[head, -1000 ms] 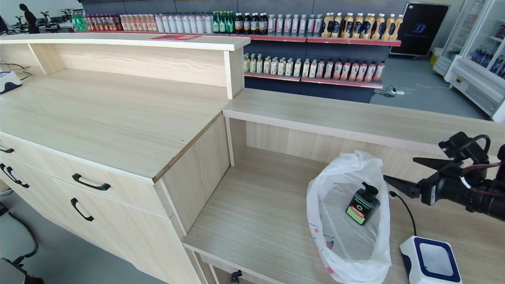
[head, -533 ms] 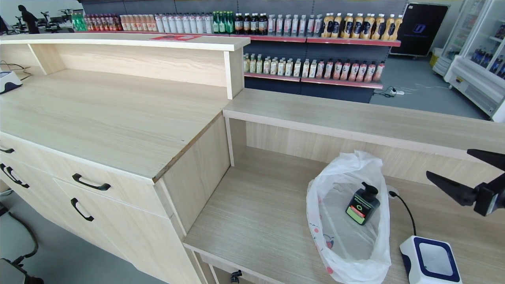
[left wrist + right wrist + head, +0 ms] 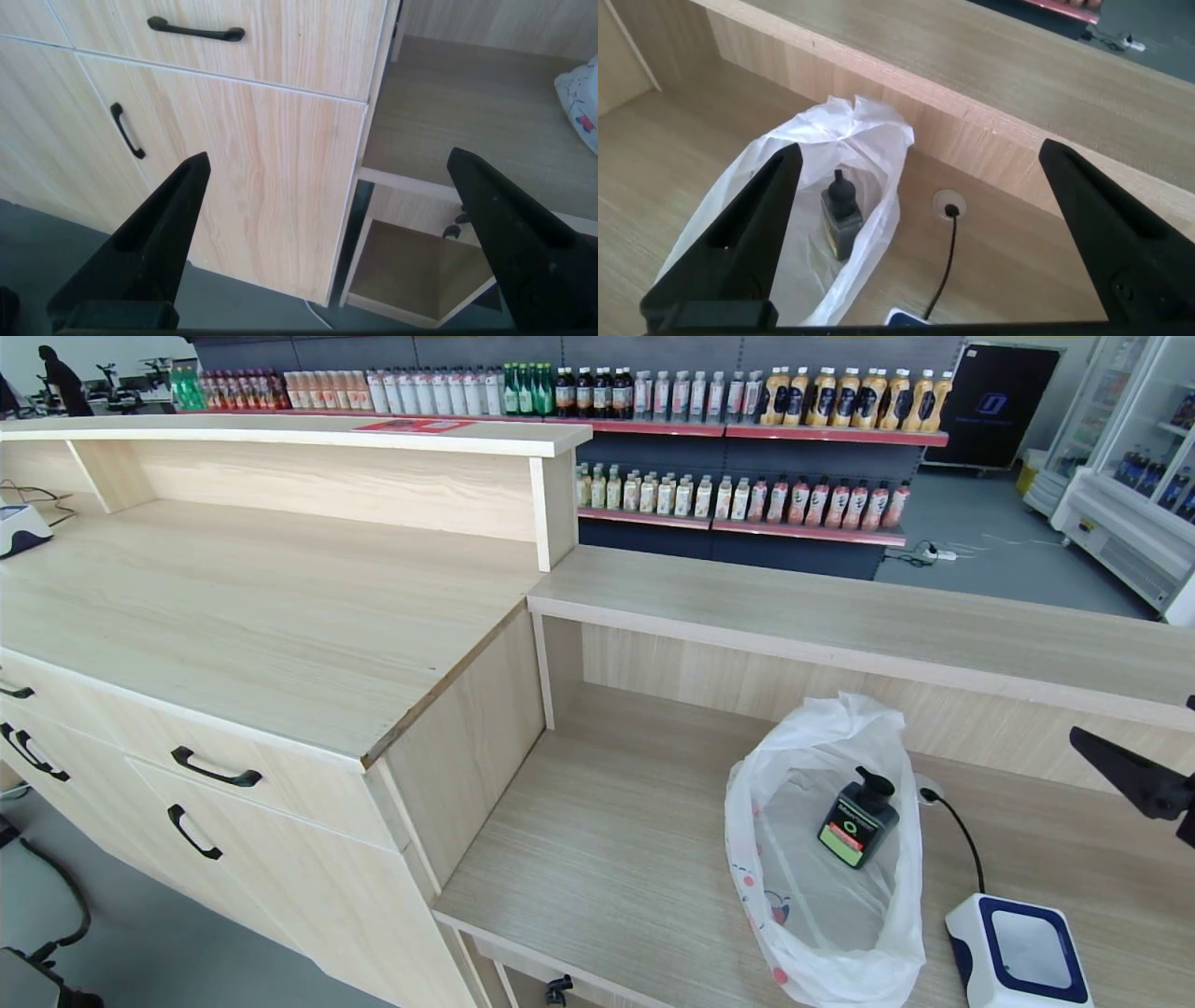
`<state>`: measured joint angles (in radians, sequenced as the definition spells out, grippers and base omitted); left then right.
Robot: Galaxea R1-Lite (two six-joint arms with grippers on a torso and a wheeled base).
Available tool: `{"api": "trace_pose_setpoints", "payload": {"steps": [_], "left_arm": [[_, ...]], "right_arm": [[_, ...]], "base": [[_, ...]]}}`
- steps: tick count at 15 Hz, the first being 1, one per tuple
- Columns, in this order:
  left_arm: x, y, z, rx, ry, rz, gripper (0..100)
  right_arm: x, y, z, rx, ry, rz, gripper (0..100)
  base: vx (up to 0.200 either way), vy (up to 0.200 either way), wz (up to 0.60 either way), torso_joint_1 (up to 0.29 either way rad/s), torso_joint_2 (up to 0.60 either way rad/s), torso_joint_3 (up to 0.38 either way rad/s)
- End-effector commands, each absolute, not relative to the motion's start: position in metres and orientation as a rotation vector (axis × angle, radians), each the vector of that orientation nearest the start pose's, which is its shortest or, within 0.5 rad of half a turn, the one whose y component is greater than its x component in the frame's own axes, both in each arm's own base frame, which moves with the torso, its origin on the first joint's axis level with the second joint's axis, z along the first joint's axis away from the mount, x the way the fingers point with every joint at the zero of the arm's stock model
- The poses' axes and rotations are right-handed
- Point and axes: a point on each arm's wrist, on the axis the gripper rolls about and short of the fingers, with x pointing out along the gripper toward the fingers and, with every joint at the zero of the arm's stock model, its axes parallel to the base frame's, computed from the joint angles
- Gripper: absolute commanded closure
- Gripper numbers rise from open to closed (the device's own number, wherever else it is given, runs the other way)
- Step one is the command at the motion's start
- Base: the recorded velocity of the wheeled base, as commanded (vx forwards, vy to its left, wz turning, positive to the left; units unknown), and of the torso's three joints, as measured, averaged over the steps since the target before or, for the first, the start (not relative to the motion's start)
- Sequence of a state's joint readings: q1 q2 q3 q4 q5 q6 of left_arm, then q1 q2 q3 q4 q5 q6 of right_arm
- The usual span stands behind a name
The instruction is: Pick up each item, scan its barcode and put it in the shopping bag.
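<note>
A white plastic shopping bag [image 3: 826, 905] lies open on the lower counter shelf, and I see it again in the right wrist view [image 3: 878, 140]. Inside it rests a black pump bottle [image 3: 857, 821] with a green and red label [image 3: 840, 219]. My right gripper [image 3: 920, 147] is open and empty, hovering to the right of the bag and above the shelf; one of its fingers [image 3: 1120, 770] pokes in at the head view's right edge. My left gripper [image 3: 329, 157] is open and empty, low in front of the cabinet doors.
A white and blue barcode scanner [image 3: 1019, 952] sits on the shelf right of the bag, its black cable [image 3: 962, 831] running to a grommet [image 3: 950, 203] by the back wall. A raised counter top [image 3: 233, 607] is on the left, with drawers [image 3: 234, 56] below. Drink shelves stand behind.
My right gripper has pulled back to the right, away from the bag, and has mostly left the head view. The bottle and the bag have stayed put.
</note>
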<state>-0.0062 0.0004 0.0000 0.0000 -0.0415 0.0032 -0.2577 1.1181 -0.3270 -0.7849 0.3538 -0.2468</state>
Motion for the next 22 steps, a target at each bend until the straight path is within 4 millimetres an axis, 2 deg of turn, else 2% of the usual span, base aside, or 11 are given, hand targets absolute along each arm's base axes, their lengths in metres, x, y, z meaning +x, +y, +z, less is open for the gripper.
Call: {"api": "trace_pose_setpoints", "payload": {"steps": [1, 6, 11, 14, 17, 22], "left_arm": [[-0.023, -0.001, 0.076, 0.003, 0.001, -0.048, 0], [-0.023, -0.001, 0.076, 0.002, 0.001, -0.048, 0], [-0.023, -0.001, 0.076, -0.003, 0.000, -0.048, 0], [-0.023, -0.001, 0.076, -0.002, 0.002, -0.048, 0], [-0.023, -0.001, 0.076, 0.002, 0.001, -0.048, 0], [-0.023, -0.001, 0.076, 0.002, 0.001, -0.048, 0]], "right_arm": [[0.144, -0.030, 0.199, -0.246, -0.009, 0.093, 0], [0.144, -0.038, 0.200, -0.244, -0.002, 0.042, 0], [0.149, -0.054, 0.197, -0.223, 0.035, -0.044, 0], [0.156, -0.063, 0.197, -0.220, 0.061, -0.161, 0], [0.160, -0.083, 0.195, -0.227, 0.102, -0.306, 0], [0.152, -0.091, 0.203, -0.323, 0.087, -0.349, 0]], "base": [[0.000, 0.000, 0.00, 0.000, 0.00, 0.000], [0.000, 0.000, 0.00, 0.000, 0.00, 0.000], [-0.200, 0.200, 0.00, 0.007, 0.00, 0.001], [-0.200, 0.200, 0.00, -0.004, 0.00, 0.005], [0.000, 0.000, 0.00, 0.000, 0.00, 0.000], [0.000, 0.000, -0.12, 0.000, 0.00, 0.000]]}}
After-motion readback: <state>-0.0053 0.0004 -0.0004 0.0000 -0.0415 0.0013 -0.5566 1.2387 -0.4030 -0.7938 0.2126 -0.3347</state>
